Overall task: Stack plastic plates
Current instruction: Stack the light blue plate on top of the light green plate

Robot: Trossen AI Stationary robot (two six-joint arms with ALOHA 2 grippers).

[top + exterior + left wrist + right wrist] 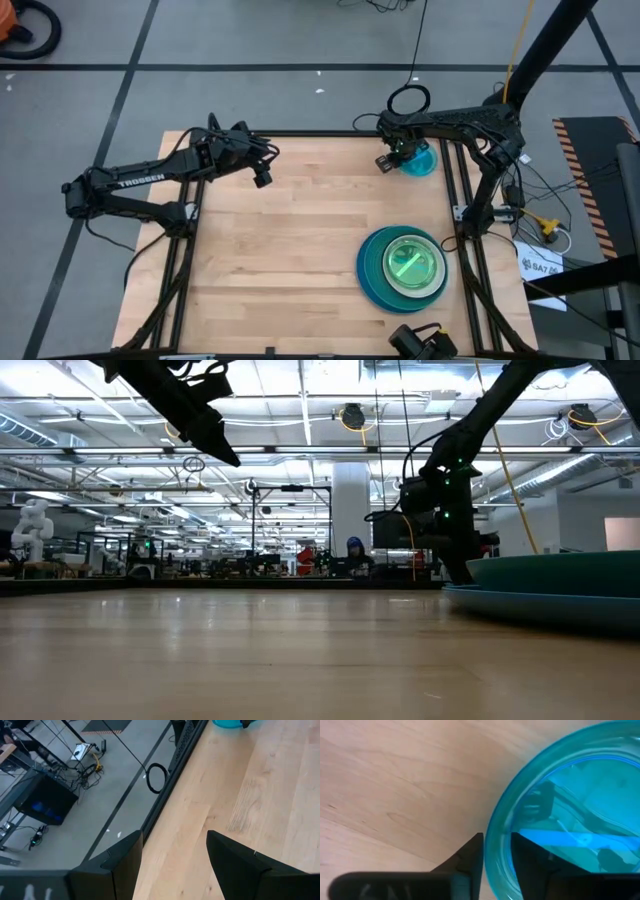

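Right tool (495, 852) is down at the far right corner of the bench (290, 230), fingers straddling the rim of the cyan plate (419, 160) — one finger outside, one inside, gap narrow. Looks like it is pinching the rim, but I cannot tell if the grip is firm yet; the plate sits flat on the wood.

Left tool (172, 865) hangs over the far left part of the bench, well apart from any plate, fingers part open, nothing between them. That arm is just waiting.

The stack (403, 266) sits near the right edge, toward the near side: a big blue plate at the bottom, a teal one on it, a lime green plate on top. Anything else nested in there is too small to tell from above. In the low view only the blue and teal rims show at the right.

Progress — most of the job looks done, I'd judge. The cyan plate is the only loose one I can see on the bench. Left to do: lift it, carry it along the right edge to the stack, set it on the green plate, let go.
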